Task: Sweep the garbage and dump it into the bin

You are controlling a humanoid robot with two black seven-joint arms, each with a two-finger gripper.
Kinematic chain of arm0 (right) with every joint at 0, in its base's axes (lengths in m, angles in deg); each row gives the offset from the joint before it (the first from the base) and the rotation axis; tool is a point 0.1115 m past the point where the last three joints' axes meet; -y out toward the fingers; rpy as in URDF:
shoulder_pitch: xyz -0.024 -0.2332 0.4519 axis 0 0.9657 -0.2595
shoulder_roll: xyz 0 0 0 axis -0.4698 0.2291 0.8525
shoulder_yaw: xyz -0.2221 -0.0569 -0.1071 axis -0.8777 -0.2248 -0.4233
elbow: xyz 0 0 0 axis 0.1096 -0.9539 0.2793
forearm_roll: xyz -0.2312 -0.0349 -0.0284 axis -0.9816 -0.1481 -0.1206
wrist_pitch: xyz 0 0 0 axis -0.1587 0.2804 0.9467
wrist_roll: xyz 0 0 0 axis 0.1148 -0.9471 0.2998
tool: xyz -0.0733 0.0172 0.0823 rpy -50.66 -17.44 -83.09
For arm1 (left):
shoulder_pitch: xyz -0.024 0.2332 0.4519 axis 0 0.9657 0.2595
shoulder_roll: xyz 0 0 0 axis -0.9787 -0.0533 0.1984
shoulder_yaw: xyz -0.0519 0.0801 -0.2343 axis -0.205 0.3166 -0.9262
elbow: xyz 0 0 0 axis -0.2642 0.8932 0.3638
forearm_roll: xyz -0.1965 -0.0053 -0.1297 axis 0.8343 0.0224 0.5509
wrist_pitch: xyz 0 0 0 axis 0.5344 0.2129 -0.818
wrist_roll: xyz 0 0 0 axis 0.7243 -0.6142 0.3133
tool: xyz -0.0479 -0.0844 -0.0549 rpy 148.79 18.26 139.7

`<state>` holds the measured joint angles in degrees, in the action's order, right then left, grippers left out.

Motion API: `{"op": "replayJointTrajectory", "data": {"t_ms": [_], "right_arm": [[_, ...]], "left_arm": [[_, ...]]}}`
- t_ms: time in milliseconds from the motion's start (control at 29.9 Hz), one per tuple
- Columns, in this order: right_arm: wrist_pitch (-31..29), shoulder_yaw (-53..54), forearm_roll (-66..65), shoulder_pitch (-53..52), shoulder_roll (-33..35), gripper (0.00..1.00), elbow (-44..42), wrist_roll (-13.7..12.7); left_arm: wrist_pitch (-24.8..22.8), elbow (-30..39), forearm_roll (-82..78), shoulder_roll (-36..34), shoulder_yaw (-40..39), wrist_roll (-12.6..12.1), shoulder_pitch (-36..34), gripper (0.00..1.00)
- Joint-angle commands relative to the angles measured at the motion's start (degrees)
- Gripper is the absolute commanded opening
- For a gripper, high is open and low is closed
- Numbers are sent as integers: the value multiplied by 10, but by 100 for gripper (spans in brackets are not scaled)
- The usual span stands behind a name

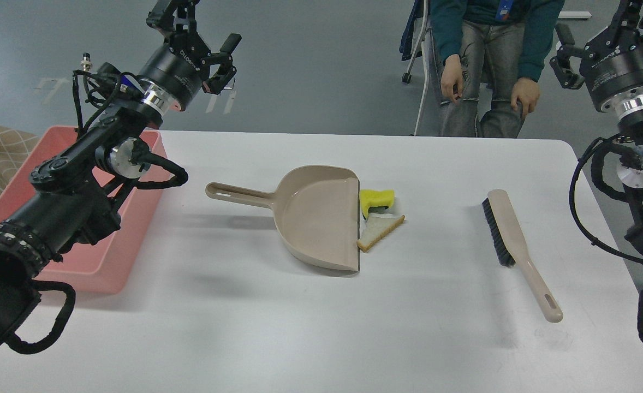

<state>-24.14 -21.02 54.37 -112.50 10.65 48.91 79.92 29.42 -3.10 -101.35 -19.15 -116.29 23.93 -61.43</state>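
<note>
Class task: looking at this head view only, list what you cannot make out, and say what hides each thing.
- Pink bin: much of its inside is hidden behind the left arm.
- Right gripper: its jaws run off the top edge.
- Seated person: cut off by the top edge.
- Yellow sponge: its left end is behind the dustpan lip.

1. Garbage pieces: 2, one yellow sponge chunk (pixel 376 198) and one triangular bread slice (pixel 380 230), mid-tabletop.
2. Dustpan (pixel 315 216): 1, beige, centre of tabletop.
3. Brush (pixel 519 249): 1, toward right edge.
4. Pink bin (pixel 100 269): 1, at left edge.
5. Robot arms: 2, left gripper (pixel 197 27) and right gripper (pixel 600 24) past the far edge.
6. Person (pixel 485 60): 1, beyond far edge.
</note>
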Motion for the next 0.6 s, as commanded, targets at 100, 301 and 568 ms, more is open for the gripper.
{"op": "replayJointTrajectory", "data": {"t_ms": [100, 301, 568], "right_arm": [[0, -1, 0, -3, 2, 100, 0, 0], [2, -20, 0, -6, 0, 100, 0, 0], [6, -24, 0, -9, -2, 100, 0, 0]], "left_arm": [[46, 127, -17, -107, 70, -2, 8, 98], [79, 240, -45, -202, 78, -5, 40, 98], [176, 448, -215, -340, 74, -3, 147, 98]]}}
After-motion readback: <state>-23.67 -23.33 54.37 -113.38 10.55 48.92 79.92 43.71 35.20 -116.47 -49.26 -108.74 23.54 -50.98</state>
